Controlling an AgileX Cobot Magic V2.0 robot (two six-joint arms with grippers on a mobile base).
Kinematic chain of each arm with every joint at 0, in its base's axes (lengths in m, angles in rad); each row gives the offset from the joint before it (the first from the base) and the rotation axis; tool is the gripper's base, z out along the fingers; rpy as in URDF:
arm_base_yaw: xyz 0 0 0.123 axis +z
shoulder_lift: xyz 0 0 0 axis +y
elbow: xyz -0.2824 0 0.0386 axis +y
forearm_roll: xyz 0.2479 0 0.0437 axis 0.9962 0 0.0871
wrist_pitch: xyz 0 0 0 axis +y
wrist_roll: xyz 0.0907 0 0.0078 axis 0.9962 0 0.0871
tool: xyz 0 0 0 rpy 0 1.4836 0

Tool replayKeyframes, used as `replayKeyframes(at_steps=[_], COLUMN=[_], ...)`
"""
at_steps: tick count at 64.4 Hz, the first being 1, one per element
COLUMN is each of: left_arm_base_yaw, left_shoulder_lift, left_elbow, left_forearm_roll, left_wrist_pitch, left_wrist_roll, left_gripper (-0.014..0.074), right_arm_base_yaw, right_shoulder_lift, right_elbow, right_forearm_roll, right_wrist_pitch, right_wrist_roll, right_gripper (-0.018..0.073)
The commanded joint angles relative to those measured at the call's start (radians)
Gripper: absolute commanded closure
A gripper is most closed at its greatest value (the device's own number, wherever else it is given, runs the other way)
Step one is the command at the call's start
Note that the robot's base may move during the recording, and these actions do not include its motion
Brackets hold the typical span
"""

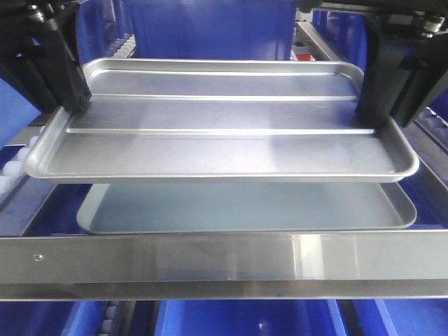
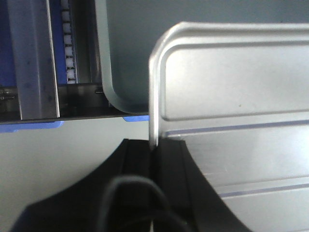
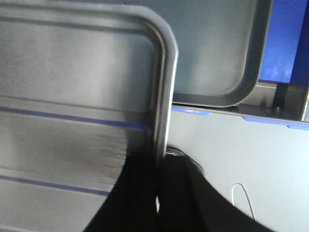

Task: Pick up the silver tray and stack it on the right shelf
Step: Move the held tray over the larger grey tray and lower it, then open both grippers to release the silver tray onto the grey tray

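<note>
The silver tray [image 1: 224,133], shiny with two raised ridges, hangs level in the air above the shelf. My left gripper [image 1: 73,105] is shut on its left rim and my right gripper [image 1: 371,115] is shut on its right rim. In the left wrist view the rim [image 2: 153,96] runs between the black fingers [image 2: 140,164]. In the right wrist view the rim [image 3: 164,121] runs between the black fingers [image 3: 183,193]. The shelf's flat front rail [image 1: 224,262] crosses the foreground, and white rollers [image 1: 14,171] show at its left.
A larger matte grey tray [image 1: 245,210] with a plain floor lies on the shelf directly under the held tray; it also shows in the left wrist view [image 2: 125,58] and the right wrist view [image 3: 217,53]. Blue bins [image 1: 210,28] stand behind and below the shelf.
</note>
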Motion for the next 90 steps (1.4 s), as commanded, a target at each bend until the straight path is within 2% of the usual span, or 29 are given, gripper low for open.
replayKeyframes(at_steps=[1,35,51,66,78,90], left_arm_base_yaw=[-0.008,-0.008,0.005,0.053,0.095,0.142], left_shoulder_lift=[-0.033,-0.033,0.007,0.111,0.213,0.313], left_elbow=[-0.033,-0.033,-0.075,-0.176,-0.216,-0.216], left_forearm_roll=[0.027,0.039,0.058,0.075,0.083,0.102], left_wrist_pitch=[-0.019,-0.073,-0.116,-0.137,-0.191,-0.232], left_wrist_roll=[0.003,0.004,0.058,0.07,0.07,0.07], left_gripper=[0.0689,0.0689,0.0689,0.0689,0.0689,0.0689], right_arm_base_yaw=[-0.001,-0.001,-0.006,-0.091,-0.173,-0.212], right_shoulder_lift=[-0.033,-0.033,-0.031,0.015,0.114,0.245], right_elbow=[-0.026,-0.026,-0.072,-0.183,-0.216,-0.217], right_forearm_roll=[-0.029,-0.029,-0.03,-0.101,-0.103,-0.104], right_wrist_pitch=[-0.021,-0.066,-0.083,-0.065,-0.075,-0.136], right_wrist_roll=[-0.014,-0.014,-0.026,-0.042,-0.092,-0.1], right_gripper=[0.0502,0.0502,0.0502,0.0502,0.0502,0.0502])
